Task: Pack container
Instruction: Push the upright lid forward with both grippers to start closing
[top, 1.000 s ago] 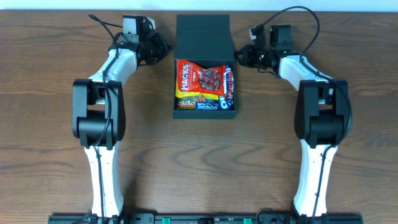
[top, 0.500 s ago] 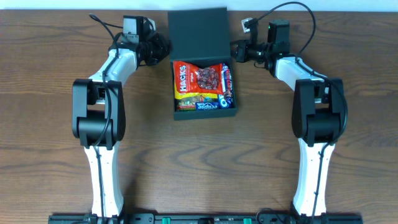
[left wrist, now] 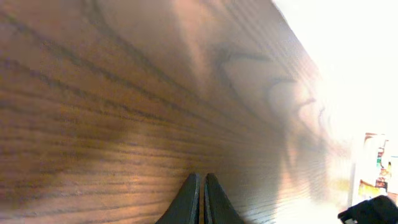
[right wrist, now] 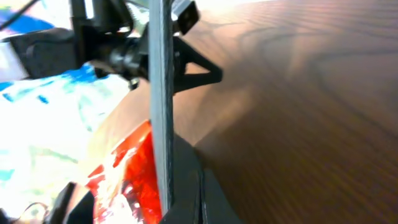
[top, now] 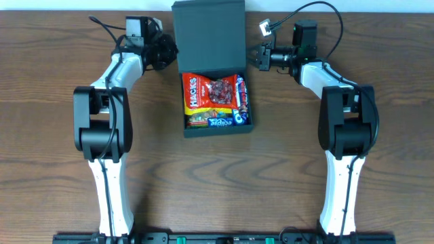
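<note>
The dark teal container [top: 218,131] sits at the back middle of the table, its hinged lid [top: 208,34] tilted up. It holds a red Hacks packet [top: 210,93] and blue packets [top: 242,108]. My left gripper [top: 169,53] is shut and empty just left of the lid; in the left wrist view its fingertips [left wrist: 202,199] are pressed together over bare wood. My right gripper [top: 260,55] is shut beside the lid's right edge. In the right wrist view the gripper [right wrist: 200,199] rests against the upright lid edge [right wrist: 160,93], with the red packet [right wrist: 127,177] beyond it.
The brown wood table [top: 54,169] stretches wide in front and to both sides. The table's back edge runs just behind the lid. A black cable with a white connector [top: 265,28] loops above my right wrist.
The lid has swung up from lying flat. The container has slid a little left and forward. My right gripper has moved left against the lid's edge; my left gripper shifted slightly left.
</note>
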Tool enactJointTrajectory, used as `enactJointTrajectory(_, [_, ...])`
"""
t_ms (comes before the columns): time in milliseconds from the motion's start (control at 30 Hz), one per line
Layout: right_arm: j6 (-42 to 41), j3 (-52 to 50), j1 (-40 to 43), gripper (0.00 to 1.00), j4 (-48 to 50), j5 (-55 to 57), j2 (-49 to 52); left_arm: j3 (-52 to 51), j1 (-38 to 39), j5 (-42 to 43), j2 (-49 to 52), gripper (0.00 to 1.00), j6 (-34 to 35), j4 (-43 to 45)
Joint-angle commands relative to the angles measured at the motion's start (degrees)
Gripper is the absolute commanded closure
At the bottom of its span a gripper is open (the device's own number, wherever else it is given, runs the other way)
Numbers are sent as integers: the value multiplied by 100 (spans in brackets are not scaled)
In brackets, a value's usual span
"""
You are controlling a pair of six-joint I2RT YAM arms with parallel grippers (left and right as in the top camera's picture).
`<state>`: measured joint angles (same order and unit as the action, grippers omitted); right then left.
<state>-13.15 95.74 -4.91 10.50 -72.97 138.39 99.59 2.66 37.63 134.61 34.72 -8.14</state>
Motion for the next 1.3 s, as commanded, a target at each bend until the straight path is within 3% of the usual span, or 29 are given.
enactJointTrajectory(0, [0,92,13,99,46,-887,15,72,-17,275,103,94,13,118])
enactJointTrajectory(233, [-422,92,87,99,542,-1196,-205,223,-17,573,101,94,-2,203])
enactJointTrajectory(800, [-3906,92,70,99,4002,-1641,-391,881,-48,1211,33,94,-356,199])
enactJointTrajectory(1267, [-5639,92,-98,99,4249,-1641,-391,1182,-131,2262,-599,94,-1191,192])
